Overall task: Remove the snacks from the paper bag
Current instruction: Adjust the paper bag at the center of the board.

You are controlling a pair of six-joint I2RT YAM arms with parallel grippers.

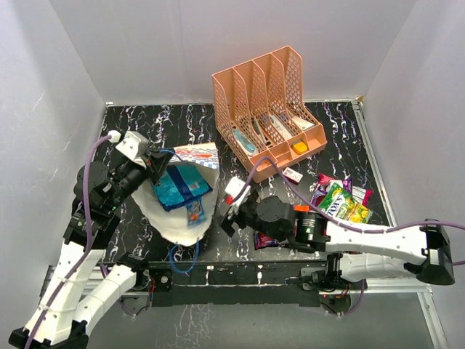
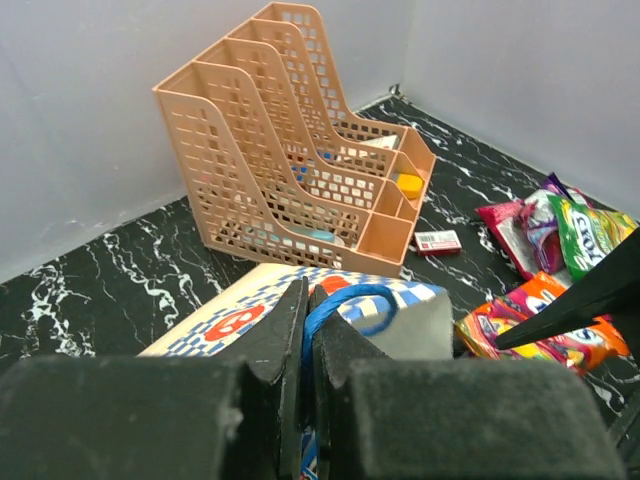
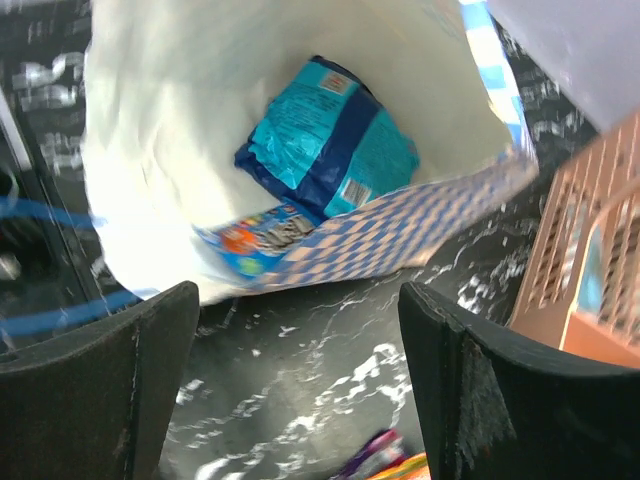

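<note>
The paper bag (image 1: 178,225) lies on its side at the left with its mouth open toward the right arm. My left gripper (image 1: 156,166) is shut on its blue cord handle (image 2: 352,298) and holds the bag's (image 2: 225,318) rim up. A blue snack packet (image 1: 182,185) and a smaller colourful packet (image 1: 195,212) lie inside. My right gripper (image 1: 231,211) is open and empty just outside the mouth. Its wrist view looks into the bag (image 3: 190,120) at the blue packet (image 3: 330,140). Green-yellow (image 1: 341,202), magenta (image 1: 323,183) and orange-red (image 2: 520,322) packets lie on the table at the right.
The peach mesh organizer (image 1: 265,102) stands at the back centre, also in the left wrist view (image 2: 290,150). A small red-and-white box (image 1: 292,174) lies in front of it. Grey walls close in the black marbled table (image 1: 341,123) on three sides.
</note>
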